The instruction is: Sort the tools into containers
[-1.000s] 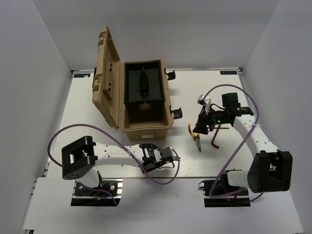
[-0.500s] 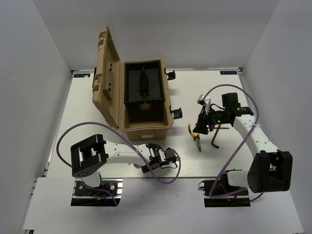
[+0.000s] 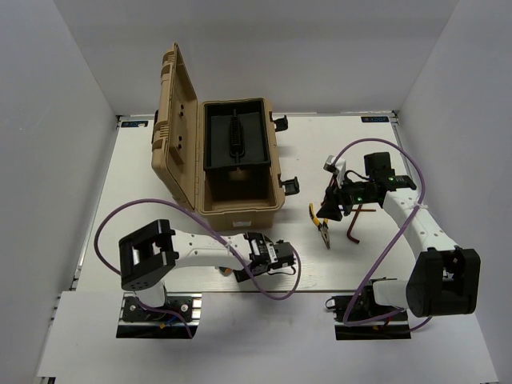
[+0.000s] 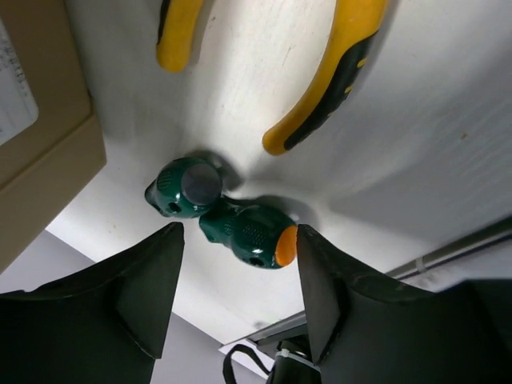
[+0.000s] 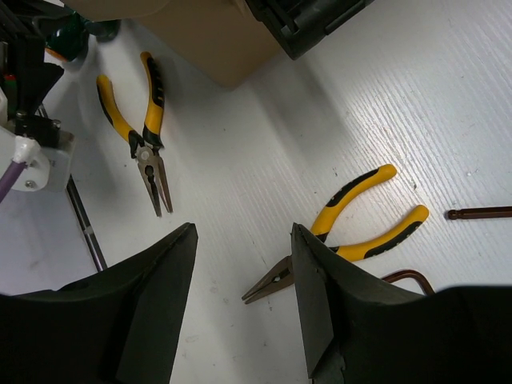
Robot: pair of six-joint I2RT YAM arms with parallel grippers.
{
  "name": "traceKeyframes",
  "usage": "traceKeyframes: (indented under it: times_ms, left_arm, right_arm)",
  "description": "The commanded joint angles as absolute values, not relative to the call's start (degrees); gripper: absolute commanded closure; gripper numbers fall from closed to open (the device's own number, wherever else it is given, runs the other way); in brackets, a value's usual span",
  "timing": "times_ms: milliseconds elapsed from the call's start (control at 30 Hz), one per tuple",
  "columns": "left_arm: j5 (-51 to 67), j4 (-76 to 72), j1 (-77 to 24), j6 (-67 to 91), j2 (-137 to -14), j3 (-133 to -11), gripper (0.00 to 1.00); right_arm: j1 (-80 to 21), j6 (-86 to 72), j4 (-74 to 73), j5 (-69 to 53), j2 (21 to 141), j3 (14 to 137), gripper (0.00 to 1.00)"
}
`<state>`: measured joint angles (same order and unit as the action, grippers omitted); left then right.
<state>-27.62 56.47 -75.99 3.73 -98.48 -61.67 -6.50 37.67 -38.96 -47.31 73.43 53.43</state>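
The top camera looks steeply down from above the near edge, far enough to take in the whole table (image 3: 136, 184) and box (image 3: 240, 210). The left wrist camera sits very close above two screwdrivers (image 4: 228, 214) and pliers (image 4: 328, 80) handles beside the box corner. The right wrist camera, farther off, looks obliquely across the table and shares those pliers (image 5: 144, 152) and screwdrivers (image 5: 72, 32), with second pliers (image 5: 360, 236) nearer.

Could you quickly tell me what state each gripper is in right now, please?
Left gripper: open, holding nothing.
Right gripper: open, holding nothing.
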Motion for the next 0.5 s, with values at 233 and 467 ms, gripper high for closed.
traceKeyframes:
  times_ms: [233, 467]
  left_arm:
    - [-21.72, 59.41, -77.52, -0.16, -95.10, -67.49, 0.38]
    - [-17.84, 61.44, -79.28, -7.99, -98.78, -69.43, 0.31]
  right_arm:
    - [-6.68, 37.88, -38.76, -49.48, 71.81, 52.65, 0.44]
    - [-6.77, 38.23, -38.76, -50.36, 71.63, 52.73, 0.44]
